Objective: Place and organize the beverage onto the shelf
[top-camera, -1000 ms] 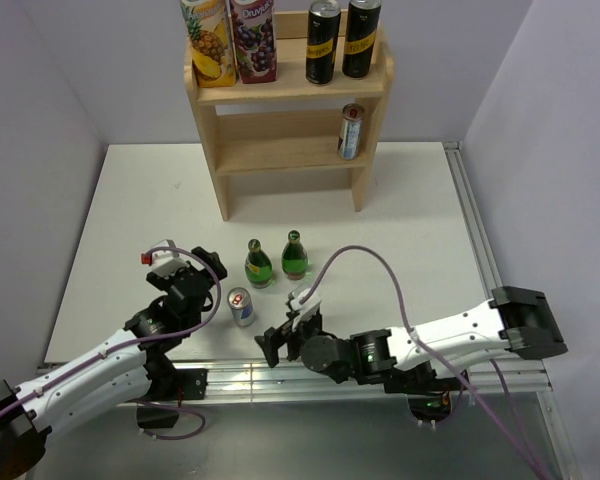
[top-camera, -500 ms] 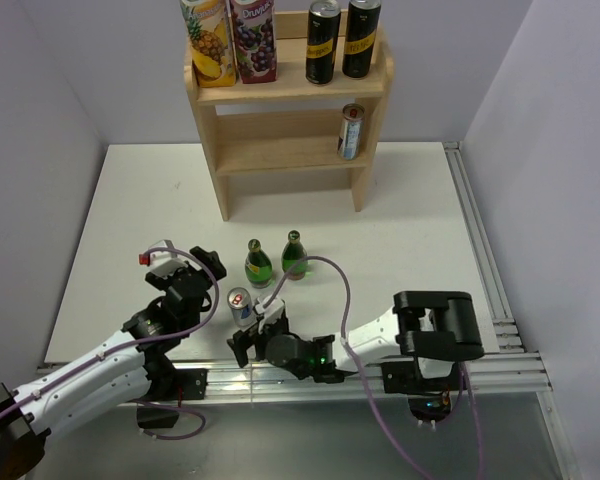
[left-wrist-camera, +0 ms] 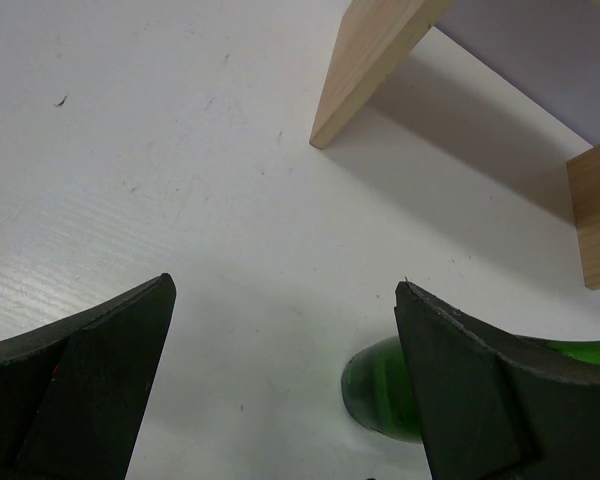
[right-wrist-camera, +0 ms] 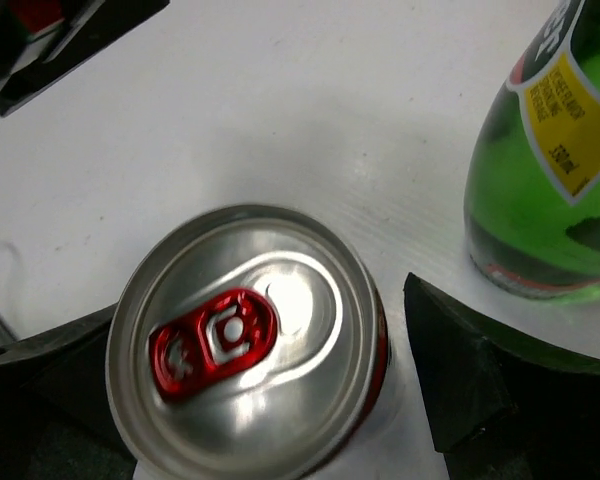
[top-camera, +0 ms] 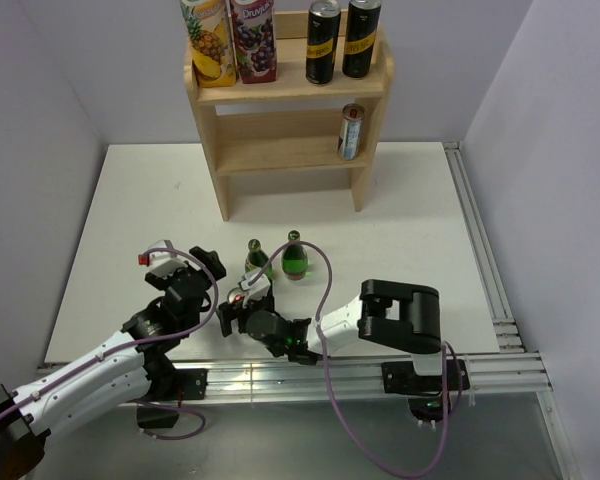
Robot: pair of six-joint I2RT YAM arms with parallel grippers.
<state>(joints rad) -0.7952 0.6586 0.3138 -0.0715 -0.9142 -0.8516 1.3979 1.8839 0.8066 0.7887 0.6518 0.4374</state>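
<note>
Silver can (right-wrist-camera: 245, 345) with a red tab stands upright on the desk (top-camera: 400, 220), near the arm bases. Right fingers (right-wrist-camera: 480, 400) straddle it, one on each side. A strip of desk shows between can and one finger, so they are spread, not clamped yet. Looks like the approach for a side grasp, lined up low on the can body. Left fingers (left-wrist-camera: 80, 380) are wide apart with nothing between them, just beside the can on its left, likely parked out of the way.

Wooden shelf (top-camera: 280, 152) stands at the far side of the desk, well apart from the can. Top tier appears sorted by kind: cartons left, cans right.

Count:
- juice cartons (top-camera: 207, 40): two, top tier
- black cans (top-camera: 322, 40): two, top tier
- slim can (top-camera: 351, 131): one, middle tier, right end, probably starting a row
- green bottles (top-camera: 295, 258): two, upright on the desk, just behind the silver can
- silver can: one

Three drinks not yet shelved.
</note>
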